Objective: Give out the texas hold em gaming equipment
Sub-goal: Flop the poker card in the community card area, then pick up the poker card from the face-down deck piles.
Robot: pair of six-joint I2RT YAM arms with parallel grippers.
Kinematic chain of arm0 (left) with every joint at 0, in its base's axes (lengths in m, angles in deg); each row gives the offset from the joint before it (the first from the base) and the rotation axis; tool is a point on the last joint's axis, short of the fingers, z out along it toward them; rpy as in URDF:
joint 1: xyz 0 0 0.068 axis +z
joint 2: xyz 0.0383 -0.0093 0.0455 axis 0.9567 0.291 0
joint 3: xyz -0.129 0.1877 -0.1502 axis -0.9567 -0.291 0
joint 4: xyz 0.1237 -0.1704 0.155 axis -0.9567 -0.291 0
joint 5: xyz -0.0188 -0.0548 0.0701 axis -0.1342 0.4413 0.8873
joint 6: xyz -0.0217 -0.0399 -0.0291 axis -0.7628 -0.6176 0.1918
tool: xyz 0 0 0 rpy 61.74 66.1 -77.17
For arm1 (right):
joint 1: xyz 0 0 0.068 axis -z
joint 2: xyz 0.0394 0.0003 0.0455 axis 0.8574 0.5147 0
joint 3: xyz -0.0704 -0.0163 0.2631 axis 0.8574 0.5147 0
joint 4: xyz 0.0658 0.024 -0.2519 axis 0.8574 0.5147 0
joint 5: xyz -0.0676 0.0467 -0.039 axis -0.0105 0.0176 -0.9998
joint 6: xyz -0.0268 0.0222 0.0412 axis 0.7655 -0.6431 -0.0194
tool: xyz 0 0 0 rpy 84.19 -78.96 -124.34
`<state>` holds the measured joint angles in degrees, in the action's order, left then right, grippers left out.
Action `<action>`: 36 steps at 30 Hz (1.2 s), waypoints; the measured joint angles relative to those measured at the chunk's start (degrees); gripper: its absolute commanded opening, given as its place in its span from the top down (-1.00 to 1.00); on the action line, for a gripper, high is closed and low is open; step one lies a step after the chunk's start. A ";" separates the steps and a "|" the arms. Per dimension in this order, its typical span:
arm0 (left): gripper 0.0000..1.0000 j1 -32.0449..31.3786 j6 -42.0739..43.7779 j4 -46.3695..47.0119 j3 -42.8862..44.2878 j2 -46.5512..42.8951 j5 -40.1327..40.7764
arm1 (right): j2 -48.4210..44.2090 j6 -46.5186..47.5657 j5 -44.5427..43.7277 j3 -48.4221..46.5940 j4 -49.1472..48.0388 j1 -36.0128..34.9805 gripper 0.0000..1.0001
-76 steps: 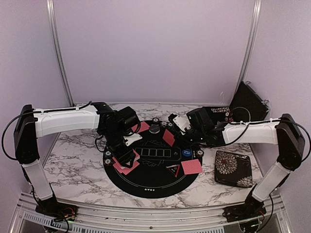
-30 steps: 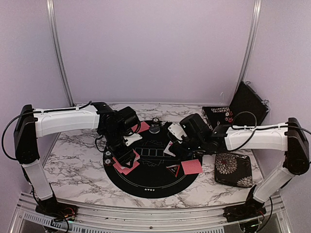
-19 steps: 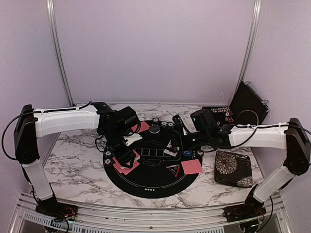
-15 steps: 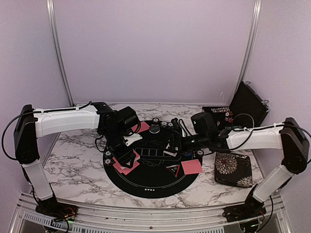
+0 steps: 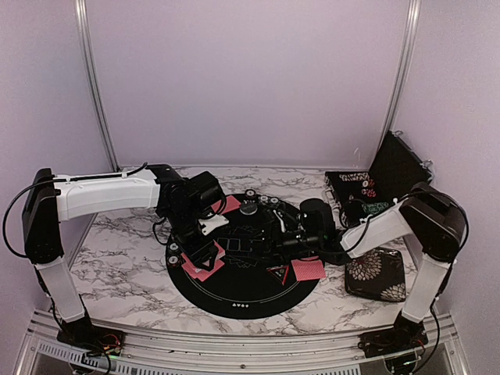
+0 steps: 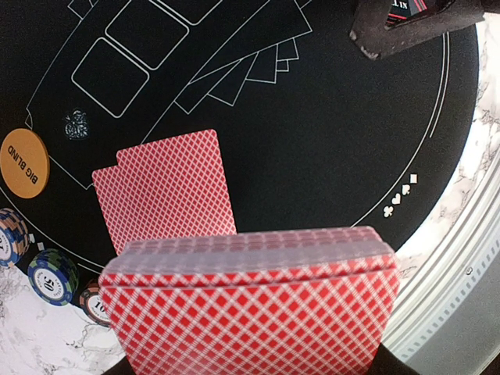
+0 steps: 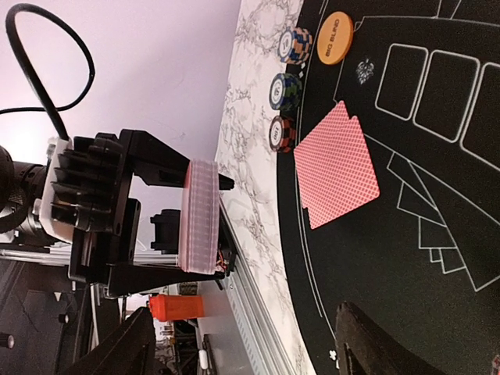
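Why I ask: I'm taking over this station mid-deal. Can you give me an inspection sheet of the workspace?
Surface: marble table with a round black mat on it.
Job's things: card deck held off the mat; two face-down cards overlapped on the mat; orange Big Blind button and chip stacks at the mat's edge.
Clutter: floral case on the table beside the mat.
Hands: left hand shut on the card deck; right hand open, empty, above the mat.
Cables: black cable along the left arm.
Surroundings: lilac walls; metal rail at the near edge.
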<state>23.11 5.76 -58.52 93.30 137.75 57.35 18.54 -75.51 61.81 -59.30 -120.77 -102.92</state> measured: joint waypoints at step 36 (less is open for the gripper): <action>-0.09 0.00 0.20 0.00 0.00 0.00 -0.02 | 15.39 -14.58 3.74 -11.34 -16.46 -5.42 -0.21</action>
<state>23.11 5.96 -58.52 93.30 137.75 57.33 33.93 -90.09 65.55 -70.64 -137.23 -108.34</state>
